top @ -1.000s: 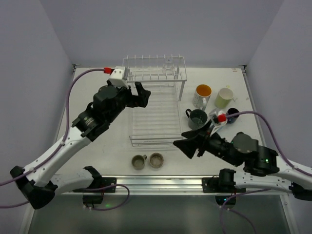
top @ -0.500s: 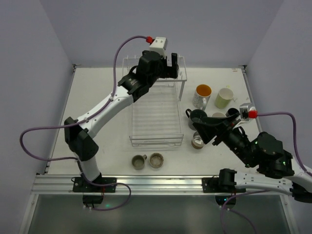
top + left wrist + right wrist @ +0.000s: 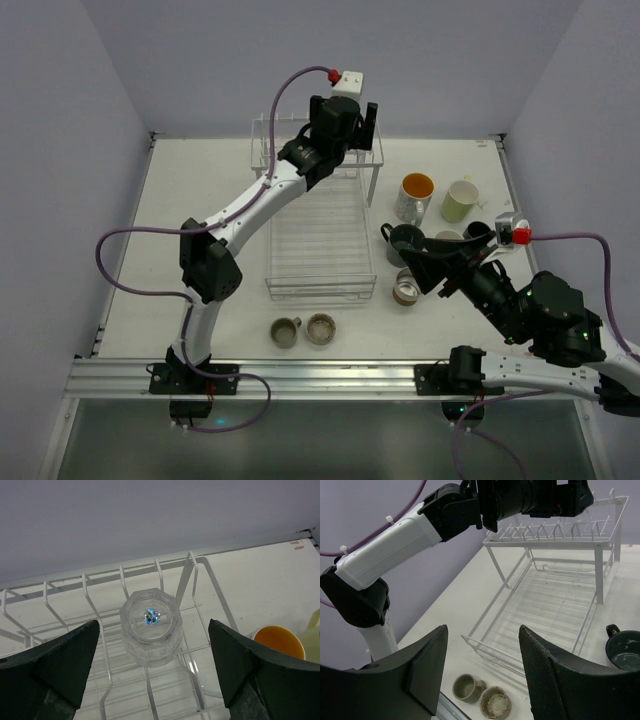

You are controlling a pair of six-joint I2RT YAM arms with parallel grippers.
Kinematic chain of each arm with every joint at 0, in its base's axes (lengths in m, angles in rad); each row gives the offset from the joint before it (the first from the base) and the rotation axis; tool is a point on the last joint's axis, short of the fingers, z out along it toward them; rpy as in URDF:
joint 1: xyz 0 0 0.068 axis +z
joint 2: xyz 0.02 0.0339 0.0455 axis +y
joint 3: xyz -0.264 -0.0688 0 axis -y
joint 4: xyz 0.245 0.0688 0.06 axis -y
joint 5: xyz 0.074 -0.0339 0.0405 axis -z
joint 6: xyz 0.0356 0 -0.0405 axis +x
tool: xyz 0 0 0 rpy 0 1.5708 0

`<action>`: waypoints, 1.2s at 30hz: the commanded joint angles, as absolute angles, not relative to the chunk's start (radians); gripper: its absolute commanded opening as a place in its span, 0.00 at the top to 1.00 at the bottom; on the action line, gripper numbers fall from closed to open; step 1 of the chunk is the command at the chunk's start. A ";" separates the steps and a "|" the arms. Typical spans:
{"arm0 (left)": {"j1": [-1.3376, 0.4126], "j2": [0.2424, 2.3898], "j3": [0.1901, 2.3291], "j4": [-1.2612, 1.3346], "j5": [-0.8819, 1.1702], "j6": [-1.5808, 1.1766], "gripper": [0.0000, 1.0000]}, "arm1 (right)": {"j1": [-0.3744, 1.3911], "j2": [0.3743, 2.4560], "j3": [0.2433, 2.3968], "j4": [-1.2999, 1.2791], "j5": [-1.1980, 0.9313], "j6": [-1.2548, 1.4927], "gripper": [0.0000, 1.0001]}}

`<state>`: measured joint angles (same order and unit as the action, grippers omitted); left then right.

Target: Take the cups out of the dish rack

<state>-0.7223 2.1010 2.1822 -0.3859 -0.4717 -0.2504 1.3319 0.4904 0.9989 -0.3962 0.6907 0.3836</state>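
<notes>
Jaws of the left gripper (image 3: 155,662) were spread wide, and the clear glass (image 3: 150,628) was seen between them, untouched, on the raised upper shelf of the dish rack (image 3: 196,575). An orange-lined cup (image 3: 279,641) was seen past the right-hand jaw. Jaws of the right gripper (image 3: 485,675) were held apart with nothing gripped. Between them, on the desk (image 3: 460,610), an olive cup (image 3: 466,687) and a tan cup (image 3: 495,703) were seen, with a dark green mug (image 3: 622,652) to their right.

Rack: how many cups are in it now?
1: the glass on the rack's upper shelf. The left arm hides part of that shelf from above, so another could be hidden.
</notes>
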 commanded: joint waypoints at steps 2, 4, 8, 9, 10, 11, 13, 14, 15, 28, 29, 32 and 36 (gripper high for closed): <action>-0.726 2.118 2.212 -0.344 -0.499 -0.193 0.10 | 1.330 0.486 0.994 -0.364 0.706 0.374 0.39; -0.724 2.131 2.212 -0.338 -0.502 -0.192 0.17 | 1.330 0.491 0.988 -0.357 0.703 0.376 0.39; -0.716 2.148 2.210 -0.324 -0.496 -0.192 0.25 | 1.330 0.508 0.977 -0.354 0.703 0.379 0.39; -0.710 2.148 2.209 -0.322 -0.492 -0.193 0.29 | 1.330 0.509 0.977 -0.353 0.703 0.380 0.39; -0.709 2.148 2.207 -0.318 -0.492 -0.192 0.31 | 1.330 0.511 0.977 -0.351 0.701 0.380 0.39; -0.707 2.146 2.200 -0.307 -0.495 -0.187 0.33 | 1.330 0.511 0.976 -0.348 0.701 0.379 0.39; -0.707 2.137 2.189 -0.293 -0.495 -0.180 0.39 | 1.330 0.511 0.970 -0.342 0.687 0.379 0.39; -0.707 2.132 2.180 -0.281 -0.497 -0.173 0.41 | 1.330 0.512 0.962 -0.333 0.683 0.382 0.39; -0.706 2.122 2.175 -0.272 -0.502 -0.170 0.46 | 1.330 0.514 0.957 -0.330 0.678 0.383 0.39; -0.695 1.948 2.079 -0.094 -0.503 -0.126 0.66 | 1.304 0.618 0.903 -0.212 0.615 0.382 0.38; -0.693 1.921 2.079 -0.097 -0.479 -0.132 0.66 | 1.278 0.629 0.907 -0.212 0.576 0.387 0.38; -0.693 1.853 2.057 -0.107 -0.416 -0.175 0.67 | 1.188 0.653 0.885 -0.154 0.462 0.390 0.37; -0.693 1.717 1.942 -0.101 -0.315 -0.259 0.68 | 1.103 0.673 0.839 -0.020 0.258 0.374 0.37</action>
<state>-0.7002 1.8614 1.9919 -0.1757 -0.4026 -0.1917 1.1416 0.6613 0.8619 -0.1761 0.4179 0.3824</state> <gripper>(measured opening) 0.551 0.627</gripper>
